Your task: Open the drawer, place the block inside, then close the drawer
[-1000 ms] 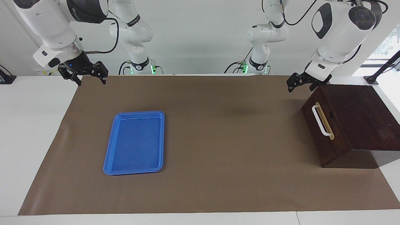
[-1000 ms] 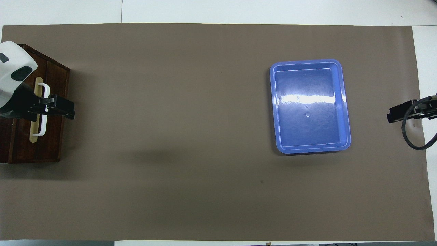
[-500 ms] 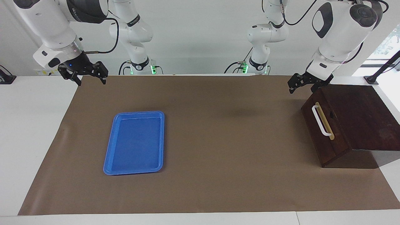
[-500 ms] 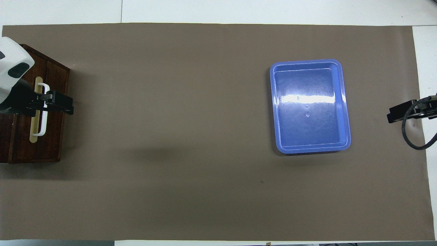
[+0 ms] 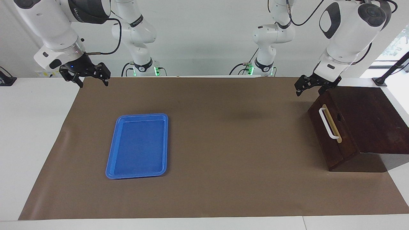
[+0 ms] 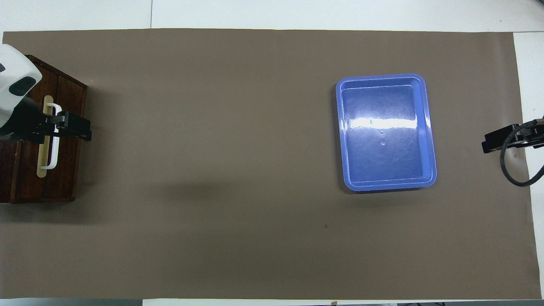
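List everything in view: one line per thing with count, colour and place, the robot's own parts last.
Drawer: one, dark brown, shut, in the cabinet at the left arm's end of the table.
Handle: one, white bar on a tan strip, on the drawer front.
Cabinet: one, dark brown wood, at the left arm's end of the table.
Tray: one, blue, nothing in it, toward the right arm's end of the table.
Table cover: one, brown sheet, spread over the white table.
Block: none in view.
Left claw: one, black, up in the air over the cabinet's front edge.
Right claw: one, black, open, raised over the edge of the table cover, waiting.
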{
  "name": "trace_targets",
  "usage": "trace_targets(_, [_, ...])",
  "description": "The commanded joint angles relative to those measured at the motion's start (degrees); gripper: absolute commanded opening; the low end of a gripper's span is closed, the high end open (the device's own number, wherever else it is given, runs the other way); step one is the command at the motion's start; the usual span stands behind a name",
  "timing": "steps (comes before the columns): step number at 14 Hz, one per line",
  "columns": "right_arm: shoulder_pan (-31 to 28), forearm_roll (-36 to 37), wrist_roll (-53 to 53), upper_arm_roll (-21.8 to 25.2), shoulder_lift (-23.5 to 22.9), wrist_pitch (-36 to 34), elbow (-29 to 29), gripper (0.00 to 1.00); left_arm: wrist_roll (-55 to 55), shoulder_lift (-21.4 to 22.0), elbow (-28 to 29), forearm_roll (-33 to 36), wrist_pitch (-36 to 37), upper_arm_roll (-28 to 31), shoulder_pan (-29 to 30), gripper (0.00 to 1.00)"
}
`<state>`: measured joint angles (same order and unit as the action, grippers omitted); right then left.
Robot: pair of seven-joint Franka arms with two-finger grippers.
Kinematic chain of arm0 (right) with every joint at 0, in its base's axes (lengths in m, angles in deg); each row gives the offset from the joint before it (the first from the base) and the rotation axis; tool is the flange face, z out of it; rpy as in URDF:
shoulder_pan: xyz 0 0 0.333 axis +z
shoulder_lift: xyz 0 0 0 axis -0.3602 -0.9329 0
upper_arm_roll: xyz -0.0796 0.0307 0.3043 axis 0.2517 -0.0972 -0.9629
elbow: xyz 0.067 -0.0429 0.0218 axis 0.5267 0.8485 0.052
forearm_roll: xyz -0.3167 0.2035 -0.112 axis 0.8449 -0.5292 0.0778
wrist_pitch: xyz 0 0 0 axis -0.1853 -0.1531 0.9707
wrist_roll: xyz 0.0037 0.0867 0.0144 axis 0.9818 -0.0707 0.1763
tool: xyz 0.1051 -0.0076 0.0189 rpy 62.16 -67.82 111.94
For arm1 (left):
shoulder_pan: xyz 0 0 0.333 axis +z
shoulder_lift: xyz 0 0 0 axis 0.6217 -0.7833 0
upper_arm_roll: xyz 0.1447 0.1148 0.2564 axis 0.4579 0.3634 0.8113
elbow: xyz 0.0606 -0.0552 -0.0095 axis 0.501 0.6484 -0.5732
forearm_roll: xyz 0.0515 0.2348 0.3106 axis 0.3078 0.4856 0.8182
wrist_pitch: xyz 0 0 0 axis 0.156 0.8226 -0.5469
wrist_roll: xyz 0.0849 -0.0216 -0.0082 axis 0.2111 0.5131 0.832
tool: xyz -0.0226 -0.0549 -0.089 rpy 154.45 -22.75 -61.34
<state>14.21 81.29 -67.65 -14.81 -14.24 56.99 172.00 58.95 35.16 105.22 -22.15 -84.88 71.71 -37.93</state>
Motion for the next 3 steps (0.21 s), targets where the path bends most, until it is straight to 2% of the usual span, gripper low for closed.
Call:
trace_targets(1, [-0.75, 0.8, 0.96, -0.7, 0.96, 0.34, 0.96, 1.0, -0.9, -0.43, -1.03, -1.32, -0.01, -0.07, 0.46, 1.0])
trace_targets(3, [-0.66, 0.8, 0.96, -0.7, 0.96, 0.34, 0.96, 1.0, -0.9, -0.43, -1.03, -1.24, -0.27, -0.16, 0.46, 1.0])
